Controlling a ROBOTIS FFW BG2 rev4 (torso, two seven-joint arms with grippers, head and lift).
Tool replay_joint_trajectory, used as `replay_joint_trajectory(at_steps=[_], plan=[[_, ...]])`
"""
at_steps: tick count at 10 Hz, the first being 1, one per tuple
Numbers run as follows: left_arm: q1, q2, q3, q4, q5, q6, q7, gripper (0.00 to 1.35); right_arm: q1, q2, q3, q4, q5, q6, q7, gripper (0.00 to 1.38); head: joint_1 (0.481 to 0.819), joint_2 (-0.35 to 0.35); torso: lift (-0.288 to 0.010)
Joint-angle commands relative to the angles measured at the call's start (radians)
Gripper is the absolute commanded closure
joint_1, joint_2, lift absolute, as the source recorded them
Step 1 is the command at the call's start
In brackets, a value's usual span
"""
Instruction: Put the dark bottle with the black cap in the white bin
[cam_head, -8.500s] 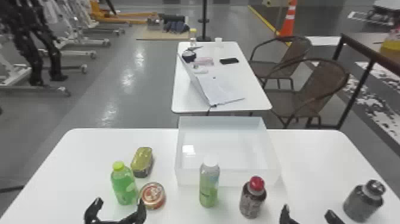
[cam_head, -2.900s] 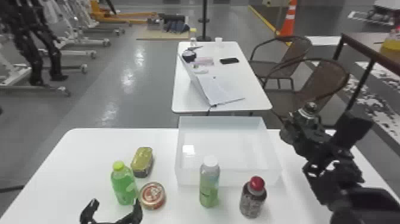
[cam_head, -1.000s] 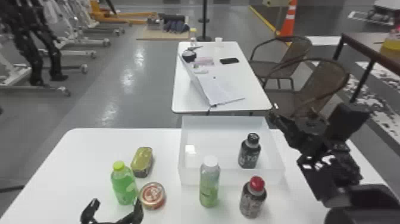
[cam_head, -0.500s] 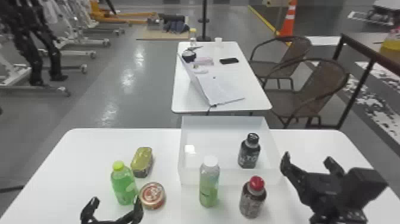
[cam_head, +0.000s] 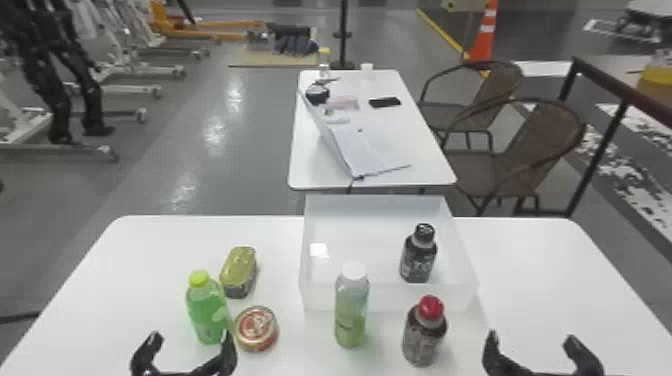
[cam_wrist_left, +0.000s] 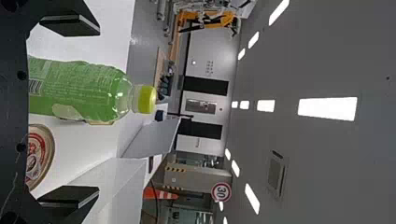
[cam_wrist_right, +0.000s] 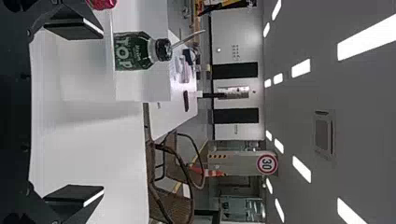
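The table (cam_head: 540, 280) is the largest element of the near workspace and bears every item concerned. Next in size, the white bin (cam_head: 390, 297) sits at its far edge, open side up. Left gripper (cam_head: 193, 340) and right gripper (cam_head: 531, 341) stand at the near side, one on each side of the bin; the fingers of both are spread apart, released, with nothing grasped.

Of the bottles, the pale bottle (cam_head: 351, 315) stands upright just in front of the bin; the green bottle (cam_head: 206, 312) stands farther left, beyond the left gripper. The red-capped bottle (cam_head: 424, 337) stands before the bin's right half. The dark bottle (cam_head: 418, 260), the object of the task, stands upright inside the bin, in its right half. The placement is judged complete, and no further move seems called for. The bottle is probably stiff and moderately heavy if full, with smooth sides that could slip; a grasp around the broad body, below the shoulder, would suit best.

Smaller still are the oblong can (cam_head: 238, 270) and the round can (cam_head: 256, 327). Smallest is the black cap (cam_head: 425, 231), likely too narrow for a secure hold.
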Motion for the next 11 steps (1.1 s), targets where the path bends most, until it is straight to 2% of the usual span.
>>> replay_joint_trajectory(at_steps=[1,11], plan=[[0.001,-0.004,0.001,0.0,-0.003,0.001,0.0,0.1,0.001,-0.004,0.004,0.0,0.018,-0.001,0.0,0.13,0.549,0.0,-0.1],[-0.005,-0.004,-0.003,0.0,-0.011,0.007,0.0,0.1,-0.012,-0.002,0.012,0.011,0.022,-0.001,0.002,0.13,0.549,0.0,-0.1]])
